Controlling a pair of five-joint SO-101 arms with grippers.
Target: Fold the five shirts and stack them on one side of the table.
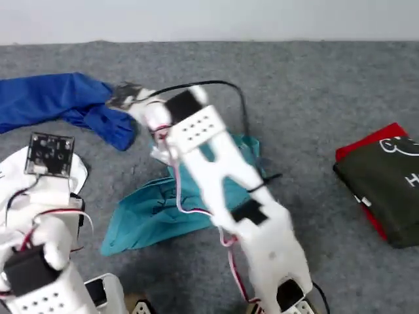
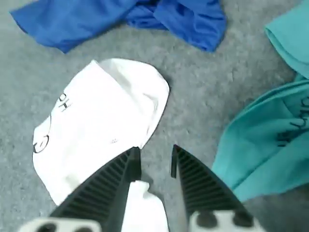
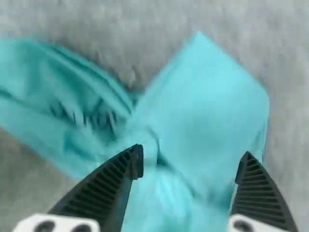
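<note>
Both spread apart: right hand point(image 3: 192, 152) above the teal shirt point(image 3: 212, 96), left hand point(image 2: 154, 150) narrowly, beside the white shirt point(image 2: 96, 121)

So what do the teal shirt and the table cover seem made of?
The teal shirt looks like soft matte knit, probably cotton: it lies in limp creased folds. The table cover looks like grey felt or short carpet: fuzzy, speckled surface.

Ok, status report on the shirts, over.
Left gripper open above white shirt. Right gripper open above crumpled teal shirt. Blue shirt unfolded; dark green shirt stacked on red shirt.
</note>
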